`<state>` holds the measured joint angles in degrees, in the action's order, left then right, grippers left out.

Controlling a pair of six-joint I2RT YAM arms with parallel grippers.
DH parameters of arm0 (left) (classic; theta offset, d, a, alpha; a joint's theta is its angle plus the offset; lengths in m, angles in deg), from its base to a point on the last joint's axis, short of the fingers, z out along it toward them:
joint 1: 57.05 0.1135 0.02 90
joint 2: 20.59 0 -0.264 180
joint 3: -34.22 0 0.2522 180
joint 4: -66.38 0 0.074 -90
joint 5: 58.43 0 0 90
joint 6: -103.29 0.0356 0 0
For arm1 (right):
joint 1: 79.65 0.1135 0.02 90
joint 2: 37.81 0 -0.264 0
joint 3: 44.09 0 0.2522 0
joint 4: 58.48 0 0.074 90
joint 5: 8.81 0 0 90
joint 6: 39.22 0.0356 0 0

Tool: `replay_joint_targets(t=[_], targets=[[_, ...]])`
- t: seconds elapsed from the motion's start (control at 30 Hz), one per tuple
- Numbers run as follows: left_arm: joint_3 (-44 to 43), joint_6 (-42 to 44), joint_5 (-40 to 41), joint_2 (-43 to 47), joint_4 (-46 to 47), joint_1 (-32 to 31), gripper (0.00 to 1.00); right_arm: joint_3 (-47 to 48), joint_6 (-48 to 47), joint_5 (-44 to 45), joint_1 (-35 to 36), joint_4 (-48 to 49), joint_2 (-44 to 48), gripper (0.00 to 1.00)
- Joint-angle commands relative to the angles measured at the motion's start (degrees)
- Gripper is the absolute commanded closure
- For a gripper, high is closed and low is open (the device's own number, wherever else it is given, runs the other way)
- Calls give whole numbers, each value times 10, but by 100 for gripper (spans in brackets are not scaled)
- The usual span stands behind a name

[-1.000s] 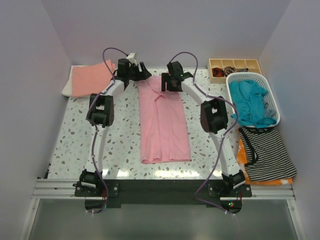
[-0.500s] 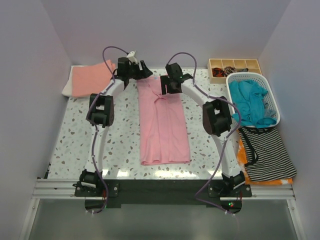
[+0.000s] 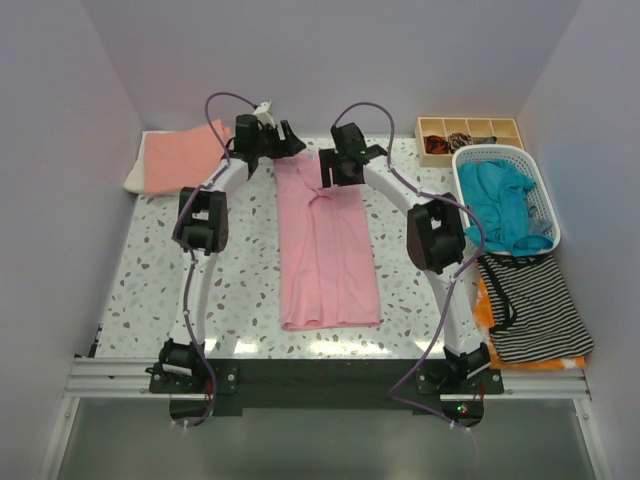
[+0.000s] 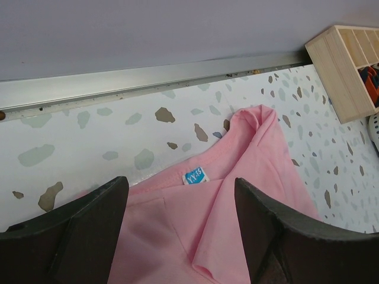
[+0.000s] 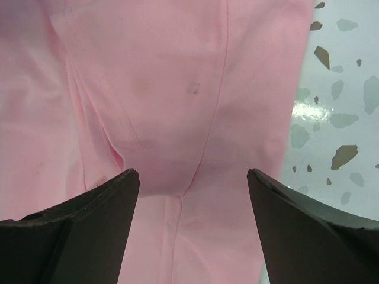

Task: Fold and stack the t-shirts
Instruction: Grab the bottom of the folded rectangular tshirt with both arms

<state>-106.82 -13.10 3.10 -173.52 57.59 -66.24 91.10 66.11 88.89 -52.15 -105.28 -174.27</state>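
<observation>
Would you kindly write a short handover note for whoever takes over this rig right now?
Left tool: open, empty, above the collar of the pink t-shirt.
Right tool: open, empty, over that end.
Done: pink t-shirt folded lengthwise into a central strip; salmon t-shirt folded in the far left corner on a white one.
To do: fold the pink one crosswise and stack it; teal t-shirt lies in the basket.

I see one t-shirt point(image 3: 328, 250) lengthwise mid counter point(image 3: 240, 270), a folded pile point(image 3: 178, 158) far left. At right, a basket point(image 3: 497, 149) holds another t-shirt point(image 3: 500, 205), a divided box point(image 3: 436, 156) behind it, and perhaps two stacked garments point(image 3: 535, 310) before it.
</observation>
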Motion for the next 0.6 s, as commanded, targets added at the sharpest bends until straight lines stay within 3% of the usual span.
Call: replay_joint_targets(t=[0.0,0.4,0.57], targets=[[-15,-4,-11,-4,25,1,23,6,0,-16,10,-14,-13,21],[-8,-6,-13,-11,24,1,23,61,12,5,11,-114,-81,22],[-34,-1,-20,-12,18,1,23,-53,2,0,11,-2,-6,23]])
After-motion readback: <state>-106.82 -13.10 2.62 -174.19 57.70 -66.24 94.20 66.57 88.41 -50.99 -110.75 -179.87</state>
